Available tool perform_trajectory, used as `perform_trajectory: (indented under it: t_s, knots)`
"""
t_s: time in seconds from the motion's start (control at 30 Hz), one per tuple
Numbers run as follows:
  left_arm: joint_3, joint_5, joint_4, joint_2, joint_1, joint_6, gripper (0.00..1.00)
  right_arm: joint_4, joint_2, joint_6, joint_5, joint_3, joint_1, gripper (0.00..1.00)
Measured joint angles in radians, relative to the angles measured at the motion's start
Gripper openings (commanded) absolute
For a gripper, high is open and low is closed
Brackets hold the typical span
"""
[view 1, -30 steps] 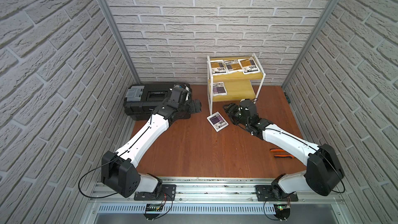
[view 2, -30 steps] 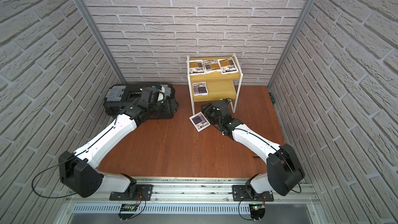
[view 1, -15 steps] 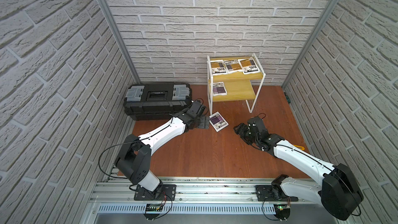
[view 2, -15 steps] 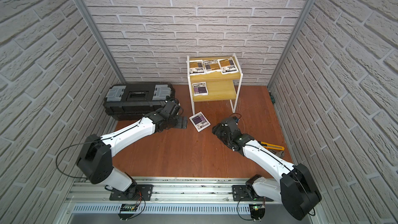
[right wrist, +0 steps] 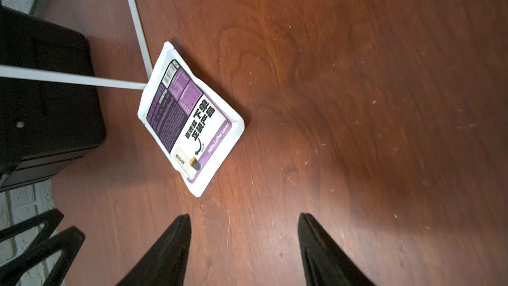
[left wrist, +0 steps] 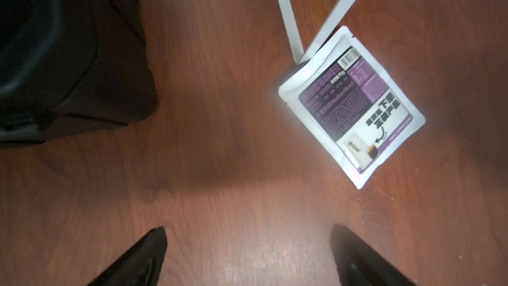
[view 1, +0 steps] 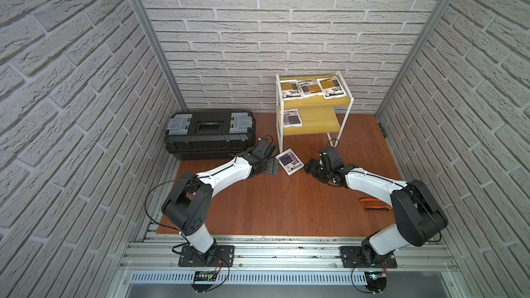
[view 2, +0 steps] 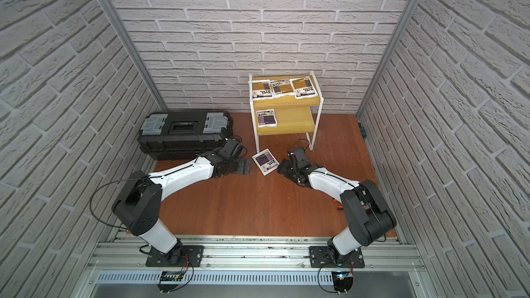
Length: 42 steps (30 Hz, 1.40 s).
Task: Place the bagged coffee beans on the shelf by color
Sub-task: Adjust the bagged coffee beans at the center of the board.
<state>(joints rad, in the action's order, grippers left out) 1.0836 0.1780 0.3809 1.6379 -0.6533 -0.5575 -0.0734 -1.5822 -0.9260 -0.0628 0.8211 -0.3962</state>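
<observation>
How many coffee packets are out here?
5. Three orange-brown pouches lie in a row on the shelf's top board, one purple pouch on its lower board, and a second purple pouch on the table by the shelf's front leg. None seems hidden.

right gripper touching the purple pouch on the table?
Apart. Right wrist view: bare wood lies between the right gripper and the purple pouch.

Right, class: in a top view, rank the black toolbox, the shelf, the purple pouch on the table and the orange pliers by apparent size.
1. shelf and black toolbox: too alike to rank; the shelf's top is nearer the camera.
2. purple pouch.
3. orange pliers, partly hidden.
</observation>
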Motion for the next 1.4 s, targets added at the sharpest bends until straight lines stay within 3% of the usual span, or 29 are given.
perform_trajectory:
  t_s: [0.6, 0.8, 0.93, 1.17, 1.4]
  knots:
    - [-0.064, 0.006, 0.019, -0.095, 0.0, -0.015, 0.99, 0.214, -0.321, 0.027, 0.034, 0.203, 0.0, 0.63]
    - [-0.064, 0.005, 0.02, -0.095, 0.006, -0.014, 0.98, 0.293, -0.333, 0.029, -0.025, 0.182, -0.016, 0.6]
    - [-0.064, 0.005, 0.018, -0.095, 0.014, -0.013, 0.98, 0.298, -0.328, 0.031, -0.055, 0.175, -0.091, 0.6]
    - [-0.056, 0.004, 0.015, -0.068, 0.045, 0.005, 0.99, 0.238, -0.227, 0.028, -0.124, 0.104, -0.299, 0.6]
    - [0.001, 0.006, 0.015, 0.01, 0.06, 0.016, 0.99, 0.116, 0.117, 0.021, -0.053, -0.12, -0.279, 0.64]
